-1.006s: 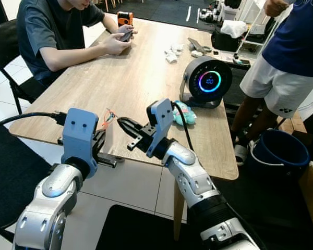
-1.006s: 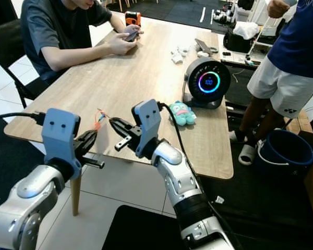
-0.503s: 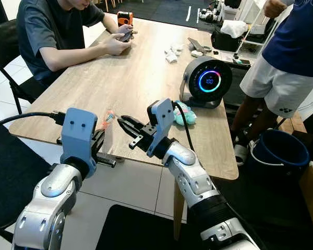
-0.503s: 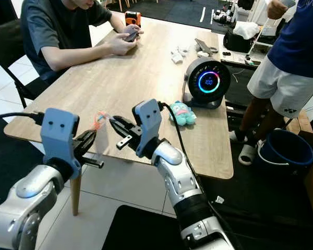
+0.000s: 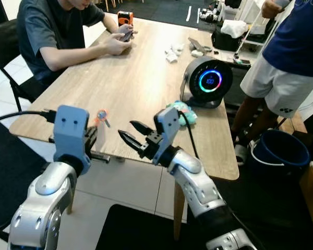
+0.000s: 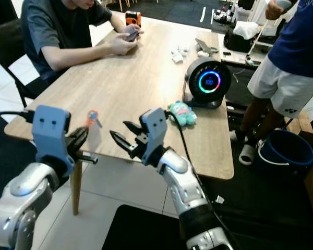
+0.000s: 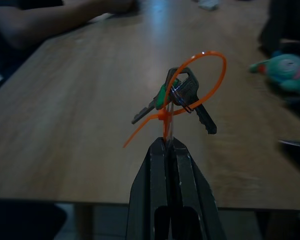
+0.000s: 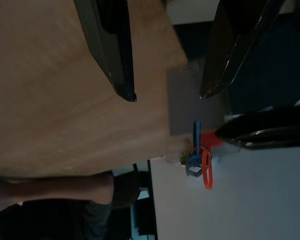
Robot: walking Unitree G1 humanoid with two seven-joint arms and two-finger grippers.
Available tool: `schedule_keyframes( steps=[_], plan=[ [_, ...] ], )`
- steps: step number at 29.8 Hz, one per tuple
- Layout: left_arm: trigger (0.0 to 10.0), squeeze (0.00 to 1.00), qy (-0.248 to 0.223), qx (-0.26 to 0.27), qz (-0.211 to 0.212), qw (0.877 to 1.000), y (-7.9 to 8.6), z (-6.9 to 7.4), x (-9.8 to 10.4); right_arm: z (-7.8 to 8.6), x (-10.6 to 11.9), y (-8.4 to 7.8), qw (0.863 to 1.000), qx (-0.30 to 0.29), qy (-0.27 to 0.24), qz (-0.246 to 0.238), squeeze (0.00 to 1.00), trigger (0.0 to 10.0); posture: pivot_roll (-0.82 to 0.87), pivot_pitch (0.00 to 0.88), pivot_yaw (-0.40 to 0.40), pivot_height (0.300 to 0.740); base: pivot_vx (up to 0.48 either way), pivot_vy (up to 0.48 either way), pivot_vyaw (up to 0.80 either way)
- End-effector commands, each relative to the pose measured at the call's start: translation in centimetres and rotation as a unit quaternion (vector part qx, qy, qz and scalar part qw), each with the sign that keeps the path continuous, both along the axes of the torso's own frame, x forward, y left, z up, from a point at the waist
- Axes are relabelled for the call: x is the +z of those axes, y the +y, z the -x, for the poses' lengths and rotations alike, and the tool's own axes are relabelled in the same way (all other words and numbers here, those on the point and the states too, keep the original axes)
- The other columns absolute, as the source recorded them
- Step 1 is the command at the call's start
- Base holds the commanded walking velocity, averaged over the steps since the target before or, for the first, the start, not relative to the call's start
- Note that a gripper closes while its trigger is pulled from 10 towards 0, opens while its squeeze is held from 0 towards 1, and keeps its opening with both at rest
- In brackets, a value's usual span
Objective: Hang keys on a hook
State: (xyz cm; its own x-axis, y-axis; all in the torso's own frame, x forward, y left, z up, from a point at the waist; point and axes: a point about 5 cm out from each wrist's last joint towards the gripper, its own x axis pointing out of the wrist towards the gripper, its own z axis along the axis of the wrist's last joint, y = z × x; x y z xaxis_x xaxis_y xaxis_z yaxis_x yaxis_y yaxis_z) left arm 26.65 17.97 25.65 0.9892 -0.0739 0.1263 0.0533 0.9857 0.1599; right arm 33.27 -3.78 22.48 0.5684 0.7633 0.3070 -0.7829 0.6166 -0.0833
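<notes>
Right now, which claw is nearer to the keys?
Left. The left claw is shut on the orange loop of the keys; the right claw is open, beside them, not touching.

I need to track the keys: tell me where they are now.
The keys hang on an orange loop pinched in the left gripper, above the table's near edge, left of the open right gripper.

The right end effector [image 5: 129,132] has dropped lower and opened wider.

keys [image 7: 186,98] on orange loop, held aloft
</notes>
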Motion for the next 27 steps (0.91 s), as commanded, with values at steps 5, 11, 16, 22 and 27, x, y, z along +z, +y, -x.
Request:
schedule_keyframes(
  steps=[5,11,16,22,27],
  plan=[
    [10.0,0.00,0.057,0.077,-0.016,0.995,2.5,0.2,-2.2,0.2,-2.0,-2.2,0.999,-0.043,0.025,0.007,0.00,10.0,0.23,0.213,-0.083,0.740,0.000,0.000,0.00],
    [10.0,0.00,0.037,0.117,0.048,0.991,3.5,1.7,-3.0,0.8,-3.7,-2.9,0.993,-0.112,0.040,-0.002,0.00,10.0,0.24,0.208,-0.081,0.740,0.000,0.000,0.00],
    [10.0,0.00,-0.007,0.145,0.096,0.985,4.4,2.2,-1.8,0.7,-3.3,-3.8,0.985,-0.171,0.024,-0.022,0.00,10.0,0.25,0.204,-0.090,0.740,0.000,0.000,0.00],
    [10.0,0.00,-0.038,0.210,0.075,0.974,6.7,2.8,-1.0,-0.2,-2.7,-5.3,0.973,-0.228,0.010,-0.028,0.00,10.0,0.24,0.198,-0.097,0.740,0.000,0.000,0.00],
    [10.0,0.00,-0.022,0.221,0.068,0.973,7.0,3.2,-2.3,-0.2,-3.1,-5.8,0.969,-0.245,0.007,-0.018,0.00,10.0,0.24,0.195,-0.095,0.740,0.000,0.000,0.00]
  ],
)
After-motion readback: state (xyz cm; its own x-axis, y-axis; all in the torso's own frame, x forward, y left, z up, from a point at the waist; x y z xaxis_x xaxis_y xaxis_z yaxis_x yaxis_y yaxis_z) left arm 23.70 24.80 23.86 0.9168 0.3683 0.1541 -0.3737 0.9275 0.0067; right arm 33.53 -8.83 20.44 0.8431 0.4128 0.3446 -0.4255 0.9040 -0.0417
